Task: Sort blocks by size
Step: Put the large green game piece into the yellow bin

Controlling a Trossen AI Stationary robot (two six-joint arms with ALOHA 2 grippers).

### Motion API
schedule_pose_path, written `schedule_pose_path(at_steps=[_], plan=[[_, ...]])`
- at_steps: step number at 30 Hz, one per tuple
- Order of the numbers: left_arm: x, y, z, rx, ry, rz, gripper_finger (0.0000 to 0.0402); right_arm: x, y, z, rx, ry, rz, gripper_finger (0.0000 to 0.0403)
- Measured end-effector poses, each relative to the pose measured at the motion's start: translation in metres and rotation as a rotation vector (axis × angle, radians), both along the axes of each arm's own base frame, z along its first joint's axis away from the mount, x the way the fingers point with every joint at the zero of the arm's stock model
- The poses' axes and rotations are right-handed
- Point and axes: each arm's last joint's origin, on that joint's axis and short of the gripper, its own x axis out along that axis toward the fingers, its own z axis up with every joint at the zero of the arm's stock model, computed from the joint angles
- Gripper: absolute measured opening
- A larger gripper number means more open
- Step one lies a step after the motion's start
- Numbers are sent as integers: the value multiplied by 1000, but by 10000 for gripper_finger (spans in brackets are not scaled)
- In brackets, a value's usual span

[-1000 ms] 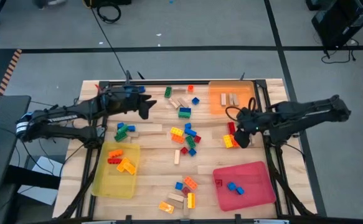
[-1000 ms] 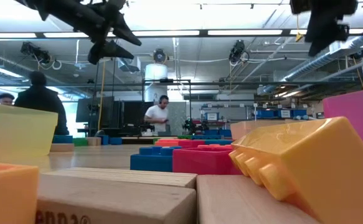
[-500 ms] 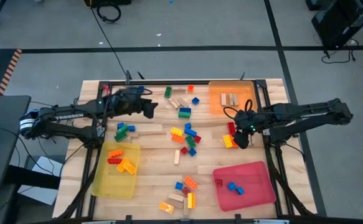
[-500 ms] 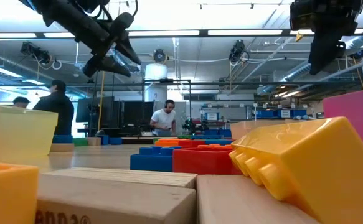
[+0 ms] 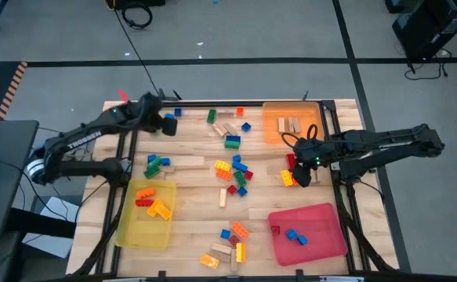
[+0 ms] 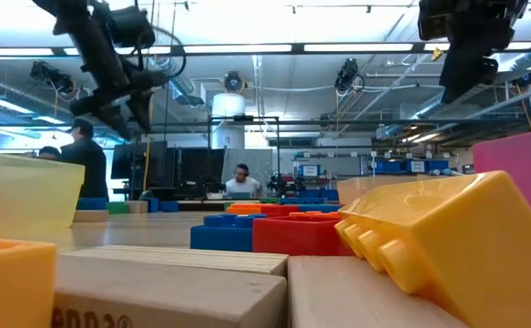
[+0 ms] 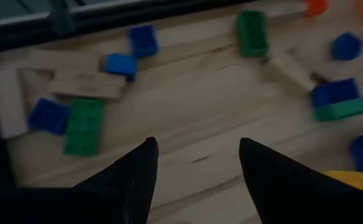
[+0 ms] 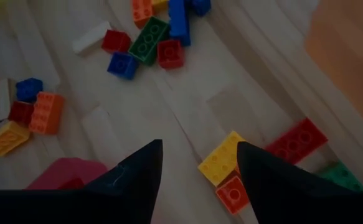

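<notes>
L gripper [image 7: 193,163] jaws apart, empty, far-left corner | R gripper [image 8: 197,163] jaws apart over yellow block [image 8: 221,160]

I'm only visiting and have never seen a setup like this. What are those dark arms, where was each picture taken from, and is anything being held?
Two robot arms work at a wooden table. One picture looks straight down, one looks level across the tabletop, and two come from cameras on the arms' wrists. Toy blocks lie scattered about; some already lie in the yellow tray, orange tray and red tray. The left gripper is at the table's far left corner, open and empty. The right gripper hangs open over a yellow block near the right edge, holding nothing.
</notes>
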Motion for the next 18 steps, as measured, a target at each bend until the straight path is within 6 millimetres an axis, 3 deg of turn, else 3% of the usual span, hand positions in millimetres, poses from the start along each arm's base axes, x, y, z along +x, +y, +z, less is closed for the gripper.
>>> schedule_pose_path(at_steps=[18], plan=[[-14, 68, -75, -303, 351, 20, 231, 9, 0, 6, 13, -114, -30, 217]])
